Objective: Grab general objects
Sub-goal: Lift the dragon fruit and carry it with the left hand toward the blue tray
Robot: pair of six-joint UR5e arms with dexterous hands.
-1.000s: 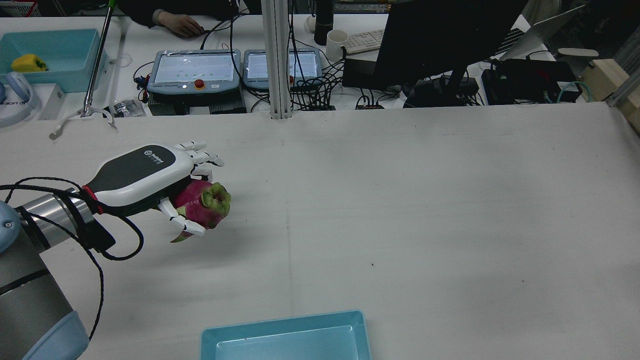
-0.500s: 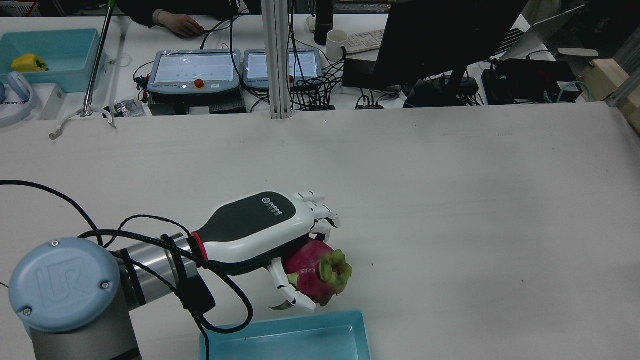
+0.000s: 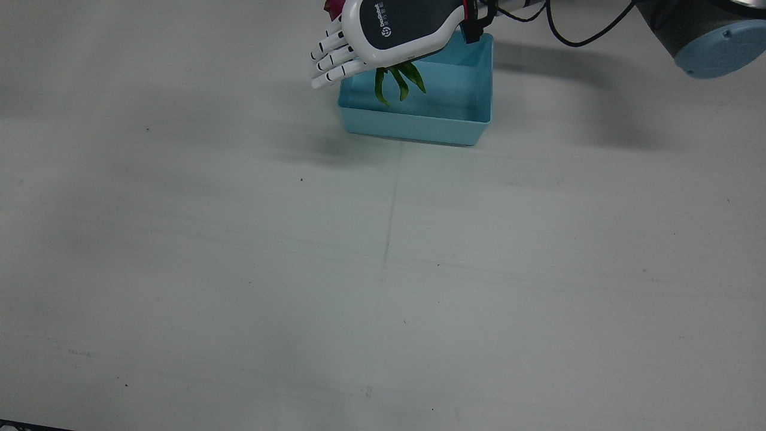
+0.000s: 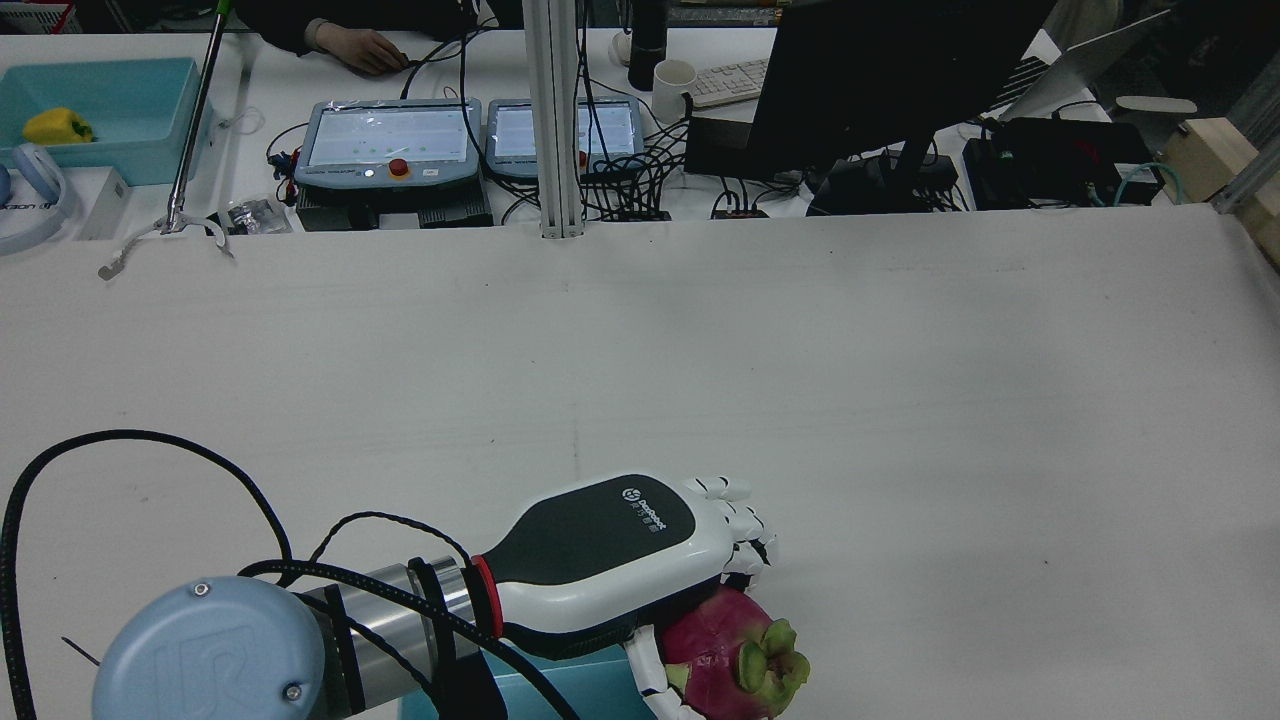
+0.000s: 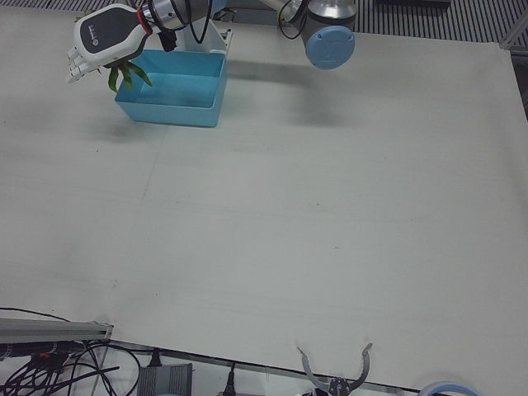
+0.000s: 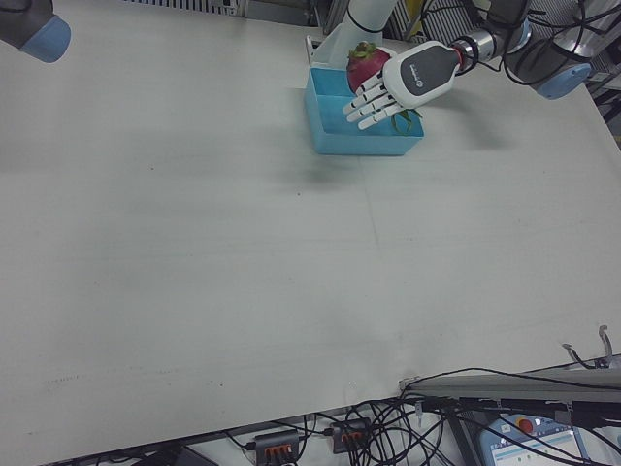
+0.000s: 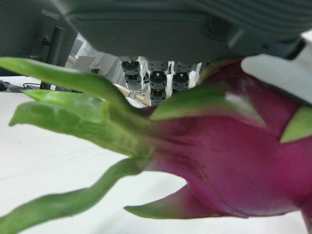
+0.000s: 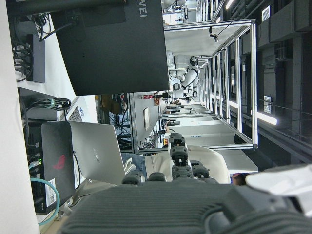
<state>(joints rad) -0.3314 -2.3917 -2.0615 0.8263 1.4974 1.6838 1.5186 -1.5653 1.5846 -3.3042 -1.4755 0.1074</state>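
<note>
A magenta dragon fruit [image 4: 735, 655] with green scales is held in my left hand [image 4: 610, 555], fingers curled round it from above. In the front view the left hand [image 3: 389, 30] hovers over the left end of a light blue tray [image 3: 419, 126], and the fruit's green leaves [image 3: 398, 81] hang down inside it. The right-front view shows the fruit [image 6: 362, 66] behind the hand [image 6: 412, 76], above the tray [image 6: 359, 144]. The fruit [image 7: 234, 165] fills the left hand view. My right hand [image 8: 178, 175] shows only in its own view, fingers extended and holding nothing.
Beyond the table's far edge stand two teach pendants [image 4: 390, 140], a dark monitor [image 4: 890, 70] and a second blue bin [image 4: 100, 110] with a yellow pepper. A person's hand [image 4: 365, 50] rests on that bench. The right arm's elbow [image 6: 34, 29] is at the table's corner.
My left hand has carried the dragon fruit from the table's left side toward the robot and rightward, ending above the blue tray. The grip on the fruit is unchanged.
</note>
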